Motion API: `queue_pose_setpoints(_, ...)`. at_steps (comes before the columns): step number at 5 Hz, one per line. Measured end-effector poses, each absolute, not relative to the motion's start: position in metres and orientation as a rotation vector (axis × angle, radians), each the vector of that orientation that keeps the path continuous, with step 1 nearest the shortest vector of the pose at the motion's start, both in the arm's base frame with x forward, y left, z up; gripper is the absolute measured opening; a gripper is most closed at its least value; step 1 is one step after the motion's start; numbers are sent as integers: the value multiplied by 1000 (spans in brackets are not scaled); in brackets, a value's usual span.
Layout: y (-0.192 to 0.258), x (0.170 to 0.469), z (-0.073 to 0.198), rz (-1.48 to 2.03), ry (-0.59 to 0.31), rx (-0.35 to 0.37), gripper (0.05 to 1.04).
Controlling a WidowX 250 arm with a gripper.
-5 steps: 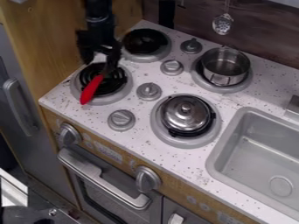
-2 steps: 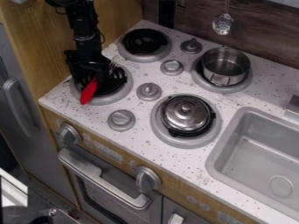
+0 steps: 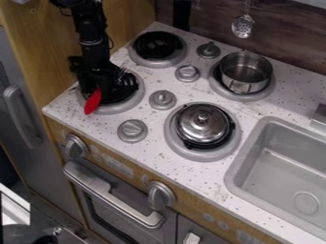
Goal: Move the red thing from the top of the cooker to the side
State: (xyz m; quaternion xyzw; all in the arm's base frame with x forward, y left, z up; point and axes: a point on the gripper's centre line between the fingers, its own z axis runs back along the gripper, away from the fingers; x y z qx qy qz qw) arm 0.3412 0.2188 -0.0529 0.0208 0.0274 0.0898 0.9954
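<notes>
"Red thing (image 3: 93,101): where is it?"

"Across the rim of the leftmost burner (image 3: 117,109), slanting towards the counter (image 3: 191,176) edge. The black gripper (image 3: 102,86) is right at its upper end; whether open or closed, I cannot tell."

"How should it go?"

"Best to secure a firm hold, raise it clear of the burner, then lower it gently, flat."

"Counts?"

"One red thing, one gripper, four burners, four top knobs (image 3: 132,130), two front knobs (image 3: 161,194), one pot, one lid, one sink (image 3: 286,167)."
</notes>
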Motion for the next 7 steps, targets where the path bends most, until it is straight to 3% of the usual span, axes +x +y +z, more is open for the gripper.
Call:
queue_pose_setpoints(1,219,342,-52,163,66,74,382)
queue_pose_setpoints(2,210,352,-48,136,48,83,340)
queue_pose_setpoints(3,179,401,-28,73,-70,63,340)
queue_pose_setpoints(4,138,436,-30,-23,-69,46,340)
queue_pose_setpoints(6,136,449,-56,-39,-2,65,340)
queue_pose_setpoints(7,138,455,-58,-37,3,80,421)
